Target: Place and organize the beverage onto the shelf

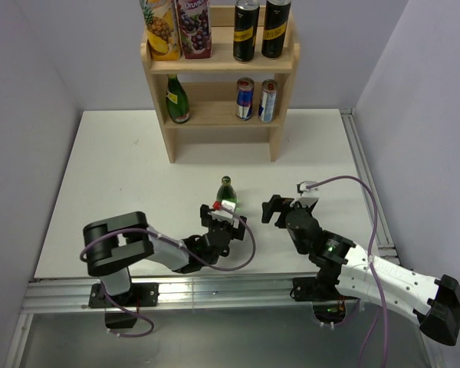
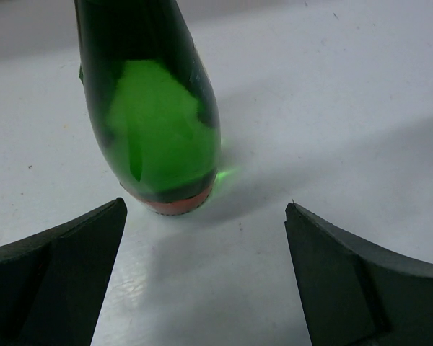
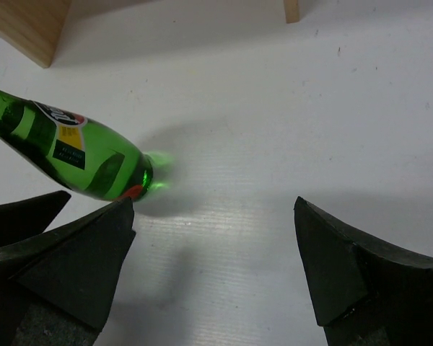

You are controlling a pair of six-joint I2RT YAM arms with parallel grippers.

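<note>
A green glass bottle (image 1: 227, 190) is seen standing upright on the white table (image 1: 123, 176). It is placed just ahead of the left claw (image 2: 206, 209), nearer that claw's left finger and not yet between the fingers. The left claw's jaws are spread wide and nothing is held. The right claw (image 3: 215, 205) is likewise spread wide and empty, and the bottle is seen off to its left, close beside its left finger.

Well ahead of both claws, the light unpainted wooden shelf (image 1: 219, 64) is found. Two juice cartons (image 1: 161, 27) and two tall black cans (image 1: 246, 31) are lined up on its upper tier. A second green bottle (image 1: 177, 100) and two slim blue-and-silver cans (image 1: 245, 98) are set on its lower tier.

Most of the task is judged still to be done. The bottle on the table is still to be grasped, carried and placed, probably beside its twin.
</note>
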